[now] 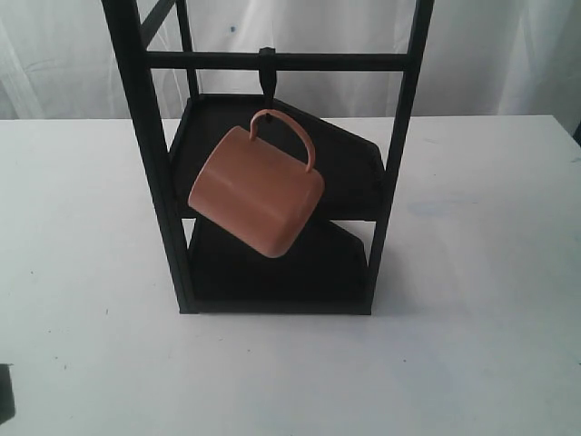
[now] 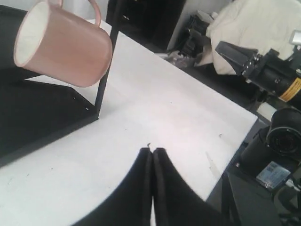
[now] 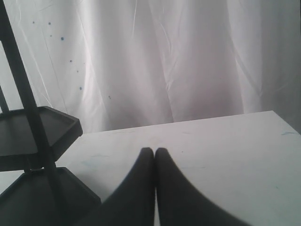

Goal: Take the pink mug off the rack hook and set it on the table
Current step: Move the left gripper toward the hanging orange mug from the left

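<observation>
The pink mug [image 1: 257, 189] hangs tilted by its loop handle from the black rack hook [image 1: 266, 71] on the top crossbar of the rack [image 1: 150, 163]. In the left wrist view the pink mug [image 2: 63, 44] shows its cream inside, well apart from my left gripper [image 2: 152, 149], which is shut with nothing in it above the white table [image 2: 155, 99]. My right gripper [image 3: 154, 150] is also shut and empty, over the table [image 3: 225, 141] beside the rack's shelves [image 3: 42, 125]. Neither gripper shows in the exterior view, apart from a dark corner at the lower left edge.
The rack's two black shelves [image 1: 272, 263] sit behind and below the mug. A white curtain [image 3: 164, 61] hangs behind the table. Past the table's edge in the left wrist view stand dark equipment and another arm [image 2: 268, 75]. White tabletop [image 1: 472, 300] spreads on both sides of the rack.
</observation>
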